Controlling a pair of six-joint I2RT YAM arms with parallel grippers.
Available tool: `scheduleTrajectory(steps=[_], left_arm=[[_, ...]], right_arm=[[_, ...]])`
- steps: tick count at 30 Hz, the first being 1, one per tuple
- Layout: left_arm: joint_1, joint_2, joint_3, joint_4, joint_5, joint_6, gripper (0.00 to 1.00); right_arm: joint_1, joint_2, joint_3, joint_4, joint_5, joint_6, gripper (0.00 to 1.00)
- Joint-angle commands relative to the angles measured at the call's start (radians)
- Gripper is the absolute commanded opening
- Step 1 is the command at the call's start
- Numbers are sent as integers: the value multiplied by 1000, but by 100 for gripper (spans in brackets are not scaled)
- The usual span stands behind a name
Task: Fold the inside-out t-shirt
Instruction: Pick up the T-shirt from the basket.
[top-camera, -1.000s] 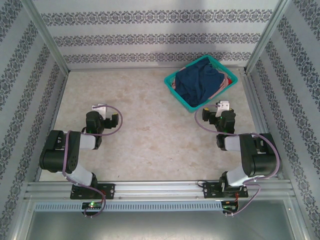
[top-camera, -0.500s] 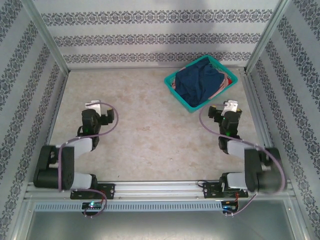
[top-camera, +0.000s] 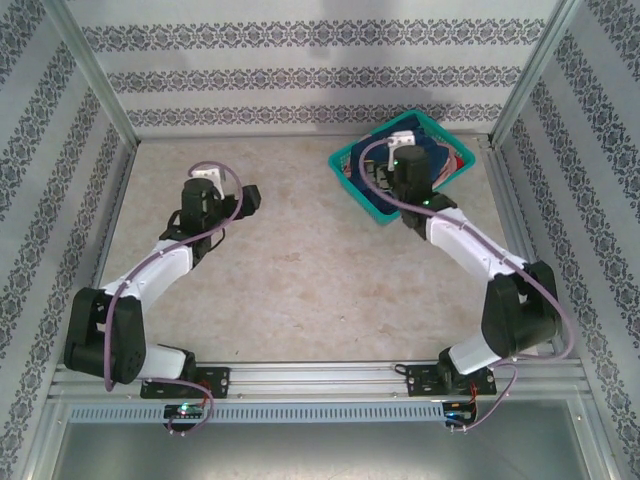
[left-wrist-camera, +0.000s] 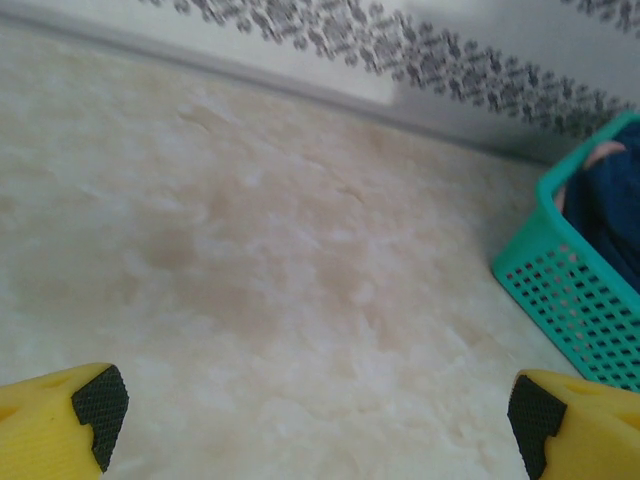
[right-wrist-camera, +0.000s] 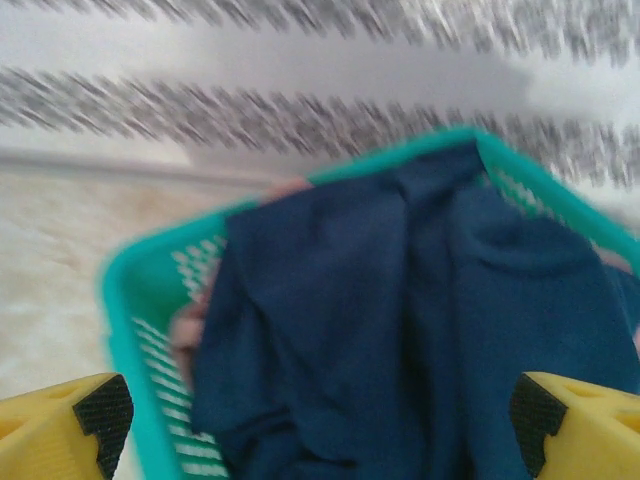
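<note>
In the far right corner of the surface (top-camera: 300, 270) sits a teal basket (right-wrist-camera: 130, 320). The navy t-shirt (right-wrist-camera: 400, 330) lies crumpled inside it, heaped over a pink garment (right-wrist-camera: 185, 335) whose edge peeps out by the basket's left wall. The right tool (right-wrist-camera: 320, 412) hovers over the basket and shirt, released, with its yellow fingers (right-wrist-camera: 60, 425) spread wide to either side of the cloth and gripping none of it. The left tool (left-wrist-camera: 315, 408) hangs over bare surface on the left, likewise spread wide and empty. It faces the far wall, with the basket's perforated side off to its right. Between the two arms the middle of the surface lies open. Patterned walls (top-camera: 300, 75) close the left, far and right edges, with metal posts (top-camera: 90, 70) at the far corners, and the basket's far corner comes near the back wall. A metal rail (top-camera: 320, 378) carrying both arm bases runs along the near edge. Counted: two arms, two tools, one basket, one navy shirt, and one pink garment that can be made out.
</note>
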Motion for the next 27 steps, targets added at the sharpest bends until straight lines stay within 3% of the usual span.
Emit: scheduleTrajectory(steps=[1, 6, 12, 15, 18, 24, 27], left_arm=[[-22, 14, 43, -94, 18, -25, 100], [-36, 57, 70, -124, 8, -17, 100], [-42, 71, 91, -166, -19, -8, 100], [-42, 63, 92, -177, -30, -5, 100], [-42, 45, 89, -196, -47, -6, 100], [-42, 23, 77, -200, -52, -13, 100], [-42, 22, 83, -210, -57, -15, 100]], right_arm=[[-75, 87, 121, -231, -30, 44, 98], [-80, 311, 359, -397, -33, 1, 93], [-79, 421, 529, -455, -23, -36, 23], [-93, 403, 582, -481, -25, -41, 0], [-102, 314, 549, -454, -76, -33, 0], [-97, 195, 473, -463, -63, -29, 0], [-63, 73, 469, -429, -169, -8, 0]])
